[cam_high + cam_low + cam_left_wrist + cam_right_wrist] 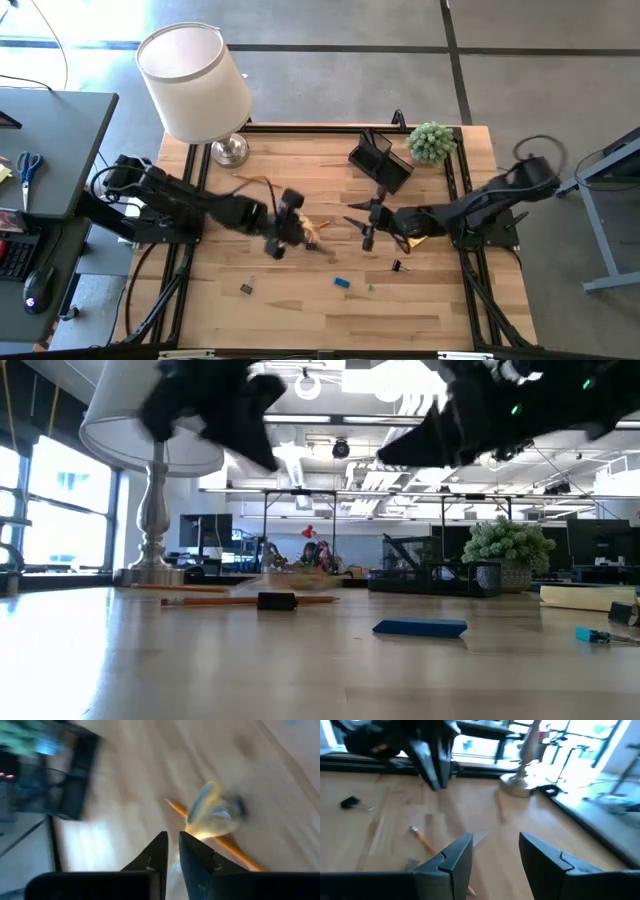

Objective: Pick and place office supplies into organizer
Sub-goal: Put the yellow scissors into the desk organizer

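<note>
Lying aslant beyond the left gripper (171, 851), jaws nearly together, empty: orange pencil (235, 851), yellow-handled scissors (212, 815)

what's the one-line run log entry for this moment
left end effector: nearly shut, empty, above yellow-handled scissors | right end effector: open, empty, mid-table | organizer: rear of table

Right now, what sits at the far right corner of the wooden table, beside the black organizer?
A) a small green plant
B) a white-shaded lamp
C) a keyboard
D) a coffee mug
A: the high view shows a small green plant just right of the black organizer.
</note>
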